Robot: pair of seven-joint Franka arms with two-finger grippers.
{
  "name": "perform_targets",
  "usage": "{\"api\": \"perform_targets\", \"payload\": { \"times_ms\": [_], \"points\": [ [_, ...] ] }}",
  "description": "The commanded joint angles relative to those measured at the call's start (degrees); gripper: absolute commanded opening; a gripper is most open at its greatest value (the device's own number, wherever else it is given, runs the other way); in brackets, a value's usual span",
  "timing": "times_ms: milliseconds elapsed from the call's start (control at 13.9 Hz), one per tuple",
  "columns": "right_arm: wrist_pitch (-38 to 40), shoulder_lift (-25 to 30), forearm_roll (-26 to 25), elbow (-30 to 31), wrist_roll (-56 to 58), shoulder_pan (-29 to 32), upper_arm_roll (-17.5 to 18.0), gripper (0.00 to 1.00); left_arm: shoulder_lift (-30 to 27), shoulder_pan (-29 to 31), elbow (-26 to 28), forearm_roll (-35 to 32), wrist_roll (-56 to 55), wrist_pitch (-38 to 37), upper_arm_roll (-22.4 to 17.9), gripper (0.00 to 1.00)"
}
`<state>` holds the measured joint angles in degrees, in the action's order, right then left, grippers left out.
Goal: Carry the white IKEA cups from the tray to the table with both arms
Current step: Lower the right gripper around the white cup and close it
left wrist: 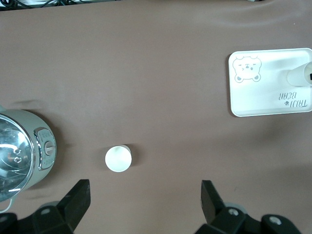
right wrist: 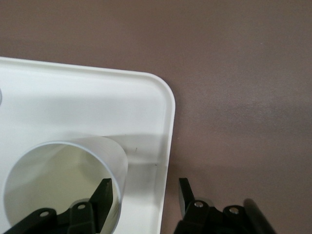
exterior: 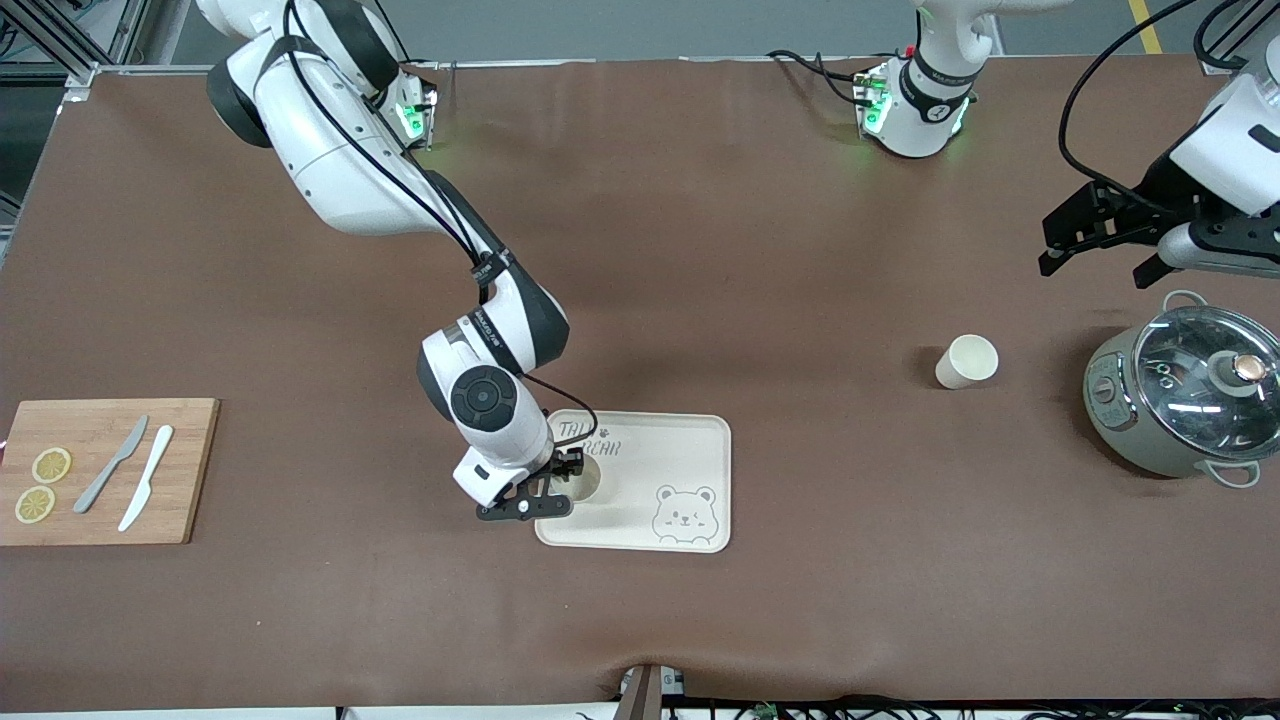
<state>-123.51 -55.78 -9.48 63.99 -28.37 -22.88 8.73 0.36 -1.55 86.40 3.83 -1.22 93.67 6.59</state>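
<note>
We are at the second pick: 1 cup is already out on the table, the other not yet lifted off the tray.

Nearest the front camera, the right gripper (exterior: 545,492) is down at the tray (exterior: 700,480), at its end toward the right arm. Its jaws straddle the wall of the cup on the tray (right wrist: 63,180): 1 finger is inside the mouth, the other outside, over the tray's rim. The gap is partly closed, and we cannot tell whether the pads are pressing the wall yet. We judge the next move to be finishing the squeeze, then a straight lift clear of the rim before carrying the cup over bare table (exterior: 700,250).

The right arm reaches from its base down across the table, elbow bent, wrist pointing steeply down.

Farther off, toward the left arm's end, the placed cup (exterior: 967,361) stands upright on the mat, beside a lidded pot (exterior: 1180,400). The left gripper (exterior: 1100,245) waits in the air above it with its fingers fully apart and nothing between them.
</note>
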Motion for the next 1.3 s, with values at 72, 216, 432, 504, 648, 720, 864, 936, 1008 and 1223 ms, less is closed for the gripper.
{"api": "perform_targets", "payload": {
  "times_ms": [72,216,432,504,648,720,864,936,1008,1223],
  "points": [
    [0.20,-0.74,-0.45,-1.59,-0.10,-0.06,0.15,0.41,-0.27,-0.12,0.44,-1.37,0.78,0.81,0.18,1.00],
    [0.20,-0.74,-0.45,-1.68,-0.10,0.03,0.15,0.31,-0.18,-0.12,0.44,-1.37,0.78,0.81,0.18,1.00],
    [0.20,-0.74,-0.36,-1.68,-0.10,0.12,0.15,0.15,-0.18,-0.12,0.44,-1.37,0.78,0.81,0.18,1.00],
    [0.20,-0.74,-0.36,-1.68,-0.10,0.12,0.15,0.13,-0.18,-0.12,0.44,-1.37,0.78,0.81,0.18,1.00],
    [0.20,-0.74,-0.36,-1.68,-0.10,0.03,0.15,0.00,-0.27,-0.12,0.44,-1.37,0.78,0.81,0.18,1.00],
    [0.20,-0.74,-0.36,-1.68,-0.10,0.12,0.15,0.00,-0.27,-0.12,0.44,-1.37,0.78,0.81,0.18,1.00],
    [0.20,-0.74,-0.36,-1.68,-0.10,0.03,0.15,0.00,-0.18,-0.12,0.44,-1.37,0.78,0.81,0.18,1.00],
    [0.20,-0.74,-0.36,-1.68,-0.10,0.12,0.15,0.00,-0.18,-0.03,0.44,-1.37,0.78,0.81,0.18,1.00],
    [0.20,-0.74,-0.36,-1.68,-0.10,0.12,0.15,0.00,-0.18,-0.03,0.44,-1.37,0.78,0.81,0.18,1.00],
    [0.55,-0.04,0.51,-1.68,-0.10,0.55,0.24,0.00,-0.18,-0.12,0.44,-1.37,0.78,0.81,0.18,1.00]
  ]
}}
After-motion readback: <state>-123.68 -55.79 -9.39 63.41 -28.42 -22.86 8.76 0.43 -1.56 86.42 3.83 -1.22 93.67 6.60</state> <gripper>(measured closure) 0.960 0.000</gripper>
